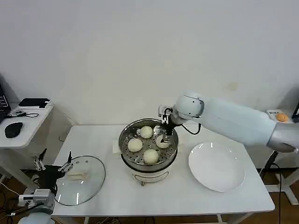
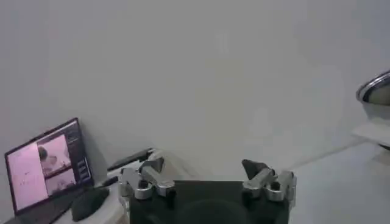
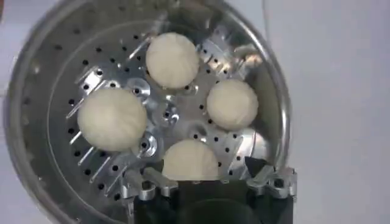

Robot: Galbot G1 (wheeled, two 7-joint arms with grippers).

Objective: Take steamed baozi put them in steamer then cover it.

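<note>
- At centre table, your steamer (image 1: 148,148) is standing uncovered on its white base, all four baozi sitting on the perforated tray (image 3: 109,73) inside
- In the head view, one baozi (image 1: 146,132) is lying at 12 o'clock in the pot, a second (image 1: 135,145) at 9 o'clock, a third (image 1: 150,156) at 6 o'clock and the fourth (image 1: 163,142) at 3 o'clock, partly behind your right gripper
- Your right gripper (image 1: 164,135) is reaching in over the pot's 3 o'clock rim, its white arm (image 1: 233,119) stretching across from the right
- The right wrist view is looking straight down into the pot: the gripper's fingers (image 3: 274,181) are standing apart, flanking the nearest bun (image 3: 190,159) with a gap on either side, so nothing is clamped
- The other three buns are resting spaced around the tray, none touching another
- The cover (image 1: 78,179) is lying flat on the table at 9 o'clock from the steamer, well apart from it, white bar handle (image 1: 77,175) facing up
- Your left gripper (image 1: 52,165) is waiting off the table's left edge, near the cover's rim, fingers (image 2: 146,179) spread wide and empty in the left wrist view
- A white plate (image 1: 217,166) is sitting bare at 3 o'clock from the steamer
- A laptop (image 2: 46,167) is glowing on the side desk (image 1: 23,122)
</note>
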